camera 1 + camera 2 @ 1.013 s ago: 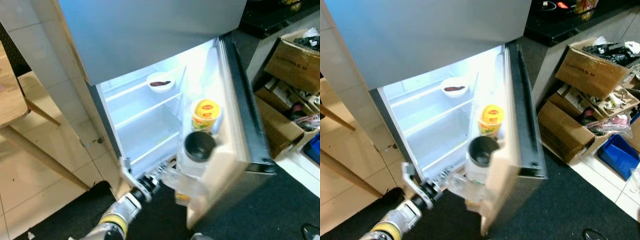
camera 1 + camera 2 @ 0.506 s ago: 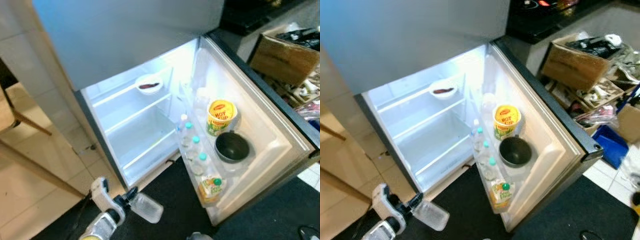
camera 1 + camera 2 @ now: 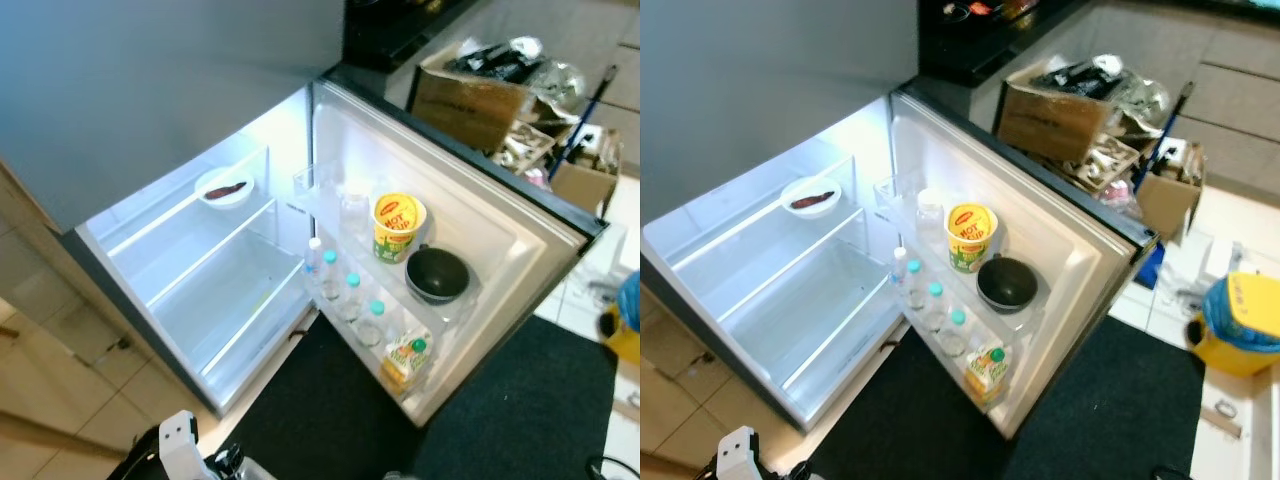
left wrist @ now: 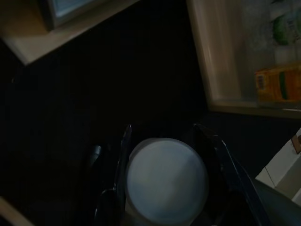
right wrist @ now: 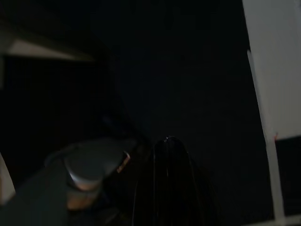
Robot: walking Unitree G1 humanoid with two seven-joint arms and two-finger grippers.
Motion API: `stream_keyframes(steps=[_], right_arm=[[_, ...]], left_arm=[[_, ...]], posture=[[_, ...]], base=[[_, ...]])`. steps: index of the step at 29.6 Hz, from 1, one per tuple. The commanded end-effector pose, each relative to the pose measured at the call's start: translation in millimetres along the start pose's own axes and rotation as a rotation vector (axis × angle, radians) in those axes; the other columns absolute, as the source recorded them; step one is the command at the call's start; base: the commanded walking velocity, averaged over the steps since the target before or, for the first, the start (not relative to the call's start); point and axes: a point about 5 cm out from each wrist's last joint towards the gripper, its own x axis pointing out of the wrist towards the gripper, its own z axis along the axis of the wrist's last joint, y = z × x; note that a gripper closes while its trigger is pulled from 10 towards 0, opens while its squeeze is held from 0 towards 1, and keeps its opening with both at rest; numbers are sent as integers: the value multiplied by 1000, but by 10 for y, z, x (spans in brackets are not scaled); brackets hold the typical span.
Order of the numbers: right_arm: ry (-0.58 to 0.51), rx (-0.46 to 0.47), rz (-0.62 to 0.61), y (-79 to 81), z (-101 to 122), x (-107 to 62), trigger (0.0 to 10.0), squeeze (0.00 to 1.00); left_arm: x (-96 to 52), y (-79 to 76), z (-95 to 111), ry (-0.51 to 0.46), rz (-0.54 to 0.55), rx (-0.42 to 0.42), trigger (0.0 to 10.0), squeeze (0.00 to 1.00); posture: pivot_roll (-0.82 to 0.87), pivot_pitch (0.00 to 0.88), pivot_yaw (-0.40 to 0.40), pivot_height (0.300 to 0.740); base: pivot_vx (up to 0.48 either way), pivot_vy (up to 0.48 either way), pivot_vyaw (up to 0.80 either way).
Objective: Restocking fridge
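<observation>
The fridge's lower compartment (image 3: 215, 290) stands lit with its door (image 3: 470, 250) swung wide. On the upper inner shelf sits a white bowl (image 3: 224, 188) with something dark in it. The door racks hold a yellow noodle cup (image 3: 398, 226), a black bowl (image 3: 437, 275), several teal-capped bottles (image 3: 350, 296) and a juice carton (image 3: 405, 360). My left gripper (image 4: 164, 136) is low in front of the fridge, over the black mat, shut on a clear round container (image 4: 167, 181). The right gripper (image 5: 169, 160) hangs in the dark.
A black mat (image 3: 520, 400) covers the floor before the fridge. Cardboard boxes of clutter (image 3: 480, 90) stand beyond the door on the right, with a yellow and blue bin (image 3: 1240, 325) further right. Tiled floor (image 3: 60, 400) lies to the left.
The fridge door has swung much wider, showing its racks. My view has shifted right. The left gripper with the container has drawn back from the fridge and sunk to the picture's lower edge.
</observation>
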Motion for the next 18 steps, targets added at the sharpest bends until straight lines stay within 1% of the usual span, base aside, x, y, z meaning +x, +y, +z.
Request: stream_keyframes(steps=[1, 4, 9, 10, 13, 14, 15, 16, 17, 18], right_arm=[[31, -3, -9, -36, -87, -13, 10000, 0], [37, -11, -2, -22, -102, -11, 10000, 0], [42, -24, 6, -14, -109, -11, 10000, 0], [46, -42, 13, -8, -110, -10, 10000, 0], [49, -56, 17, -4, -111, -10, 10000, 0], [51, -76, 26, 10, -115, -8, 10000, 0], [49, -128, 48, 47, -110, -3, 10000, 0], [49, -128, 48, 47, -110, -3, 10000, 0], [45, -185, 83, 98, -103, 4, 10000, 0], [31, -224, 155, 193, -79, 12, 10000, 0]], left_arm=[[-48, 41, -157, 61, 22, 10, 10000, 0], [-16, -6, -118, 56, 6, 34, 10000, 0], [14, -42, -71, 51, 0, 61, 10000, 0], [23, -51, -52, 48, -2, 66, 10000, 0], [23, -51, -52, 49, -1, 66, 10000, 0], [21, -49, -57, 52, 0, 69, 10000, 0], [19, -48, -67, 57, 1, 74, 10000, 0], [19, -48, -67, 57, 1, 74, 10000, 0], [18, -50, -75, 60, 0, 78, 10000, 0], [17, -54, -86, 64, -3, 83, 10000, 0]], posture=[[-46, 103, 2, 740], [-45, 102, 2, 740], [-46, 101, 2, 740], [-48, 97, 3, 740], [-49, 95, 3, 740], [-49, 95, 3, 740], [-49, 92, 2, 740], [-49, 92, 2, 740], [-49, 92, 2, 740], [-48, 91, 0, 740]], base=[[0, 0, -788], [0, 0, -788], [0, 0, -788], [0, 0, -788], [0, 0, -788], [0, 0, -788], [0, 0, -788], [0, 0, -788], [0, 0, 0], [0, 0, 0]])
